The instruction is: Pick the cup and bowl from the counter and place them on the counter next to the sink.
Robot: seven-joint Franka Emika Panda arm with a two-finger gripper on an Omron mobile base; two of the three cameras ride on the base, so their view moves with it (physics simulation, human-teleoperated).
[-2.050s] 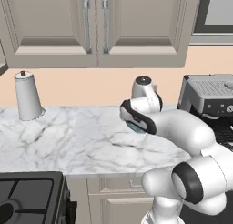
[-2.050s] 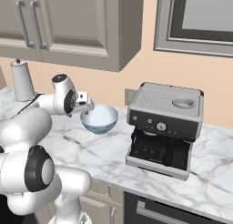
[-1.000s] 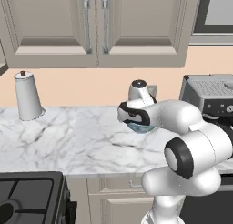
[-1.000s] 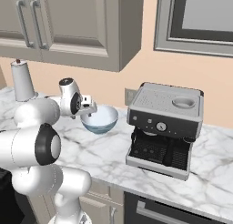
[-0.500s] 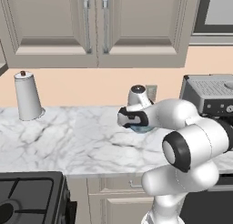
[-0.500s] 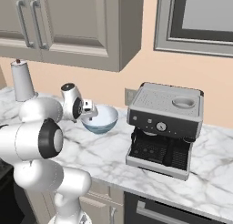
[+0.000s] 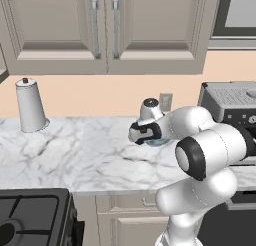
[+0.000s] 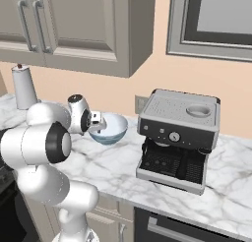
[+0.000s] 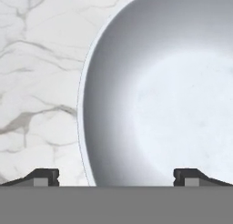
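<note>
- A white cylinder (image 7: pixel 31 106) with a dark knob stands at the far left of the bench (image 7: pixel 75 155), against the wall and well apart from the arm; a black stovetop (image 7: pixel 30 220) sits below the bench's front edge at lower left.
- Near the middle of the left base view, the end effector (image 7: pixel 148 138) is down at the bowl (image 7: pixel 159 139), which is mostly hidden there behind the wrist.
- From the right base view the bowl (image 8: pixel 109 128) rests on the bench (image 8: pixel 231 187) close to the wall, with the end effector (image 8: pixel 96 125) at its left rim.
- In the hand view the fingertips (image 9: pixel 43 176) stand wide apart, one over the marble outside the rim and the other over the bowl's (image 9: pixel 173 95) inside, so the rim runs between them; the end effector is open and grips nothing.
- An espresso machine (image 8: pixel 177 137) stands just right of the bowl, not touching it.
- A wall outlet (image 8: pixel 140 103) shows behind, between bowl and machine.
</note>
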